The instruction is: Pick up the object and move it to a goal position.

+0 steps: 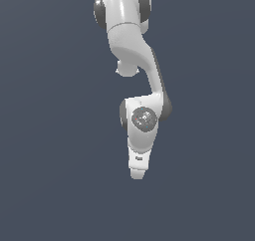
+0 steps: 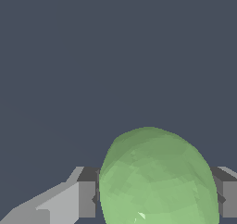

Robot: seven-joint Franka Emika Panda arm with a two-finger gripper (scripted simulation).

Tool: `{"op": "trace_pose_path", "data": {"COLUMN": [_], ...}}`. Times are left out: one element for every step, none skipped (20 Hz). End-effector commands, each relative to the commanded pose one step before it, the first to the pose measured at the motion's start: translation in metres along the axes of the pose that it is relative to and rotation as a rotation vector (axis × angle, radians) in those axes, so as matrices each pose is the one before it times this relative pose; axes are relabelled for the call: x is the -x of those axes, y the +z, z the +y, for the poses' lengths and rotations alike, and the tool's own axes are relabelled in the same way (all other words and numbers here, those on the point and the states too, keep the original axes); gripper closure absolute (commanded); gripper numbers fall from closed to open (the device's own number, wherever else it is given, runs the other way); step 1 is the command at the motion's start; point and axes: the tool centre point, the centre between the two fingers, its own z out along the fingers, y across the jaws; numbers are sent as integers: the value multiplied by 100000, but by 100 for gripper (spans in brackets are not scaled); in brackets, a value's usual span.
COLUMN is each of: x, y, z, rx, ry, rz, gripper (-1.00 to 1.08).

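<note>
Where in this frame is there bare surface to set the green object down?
Bare dark surface lies on both sides of the arm in the exterior view and beyond the green object in the wrist view. Only the gripper is crowded, its fingers flanking the object.

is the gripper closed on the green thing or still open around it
Cannot tell for sure. In the wrist view the green object sits between the gripper fingers, filling the gap, but actual contact is hidden. The exterior view hides both.

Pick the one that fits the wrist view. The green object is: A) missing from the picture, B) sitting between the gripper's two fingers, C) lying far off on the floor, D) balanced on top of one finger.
B: the green object fills the gap between the gripper's fingers, one on each side of it.
</note>
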Motion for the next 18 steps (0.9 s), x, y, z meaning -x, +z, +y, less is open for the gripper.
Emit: {"op": "trace_pose_path", "data": {"x": [188, 70, 63, 57, 51, 46, 41, 36, 32, 27, 23, 18, 14, 10, 7, 4, 2, 1], "y": [-200, -73, -66, -60, -54, -48, -43, -38, -33, -29, -24, -20, -15, -11, -8, -5, -2, -1], "z": [951, 379, 348, 318, 290, 263, 237, 213, 189, 166, 143, 122, 101, 81, 62, 43, 25, 8], "rx": [15, 0, 0, 0, 0, 0, 0, 0, 0, 0, 0, 0, 0, 0, 0, 0, 0, 0], "ry": [6, 0, 0, 0, 0, 0, 0, 0, 0, 0, 0, 0, 0, 0, 0, 0, 0, 0], "rz": [6, 0, 0, 0, 0, 0, 0, 0, 0, 0, 0, 0, 0, 0, 0, 0, 0, 0], "gripper": [108, 108, 108, 108, 108, 108, 108, 108, 108, 108, 108, 108, 108, 108, 108, 108, 108, 108]}}
